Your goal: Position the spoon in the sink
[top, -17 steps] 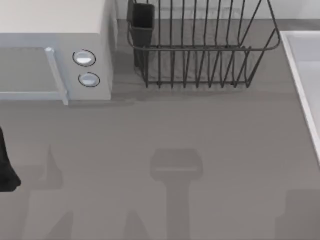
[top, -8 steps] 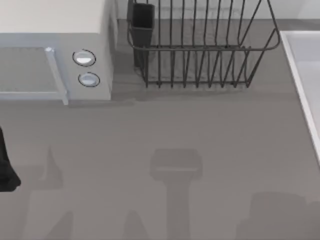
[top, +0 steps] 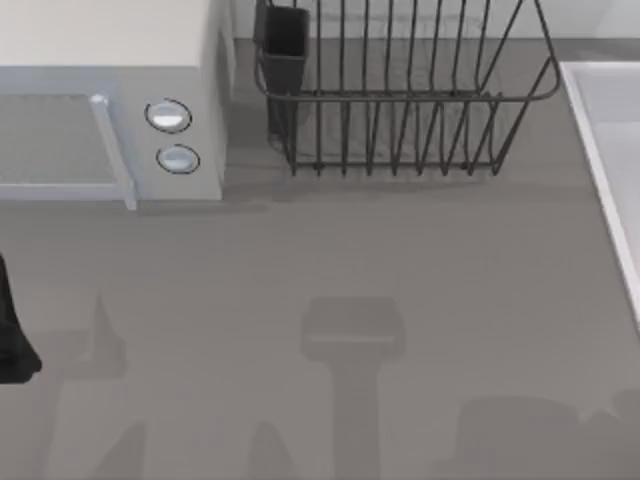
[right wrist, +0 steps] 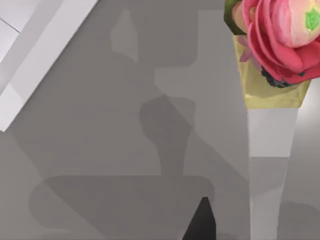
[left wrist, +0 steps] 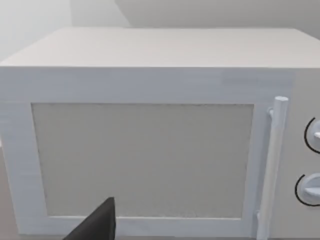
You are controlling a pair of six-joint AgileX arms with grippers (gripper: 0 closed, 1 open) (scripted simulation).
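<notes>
- So, left arm (top: 10,335) is idling at the table's left edge, by the microwave (top: 110,110); can't tell its grip.
- Sink (top: 590,130) is sitting at the right edge.
- Right gripper (right wrist: 200,222) is hovering near a pink flower, apart from the sink; grip unclear.
- I'm guessing a shallow pinch risks dropping it short of the rim.

The table's (top: 400,260) middle lies open, bounded by the microwave (top: 110,100) far left, rack (top: 400,100) behind, sink (top: 610,150) right.
</notes>
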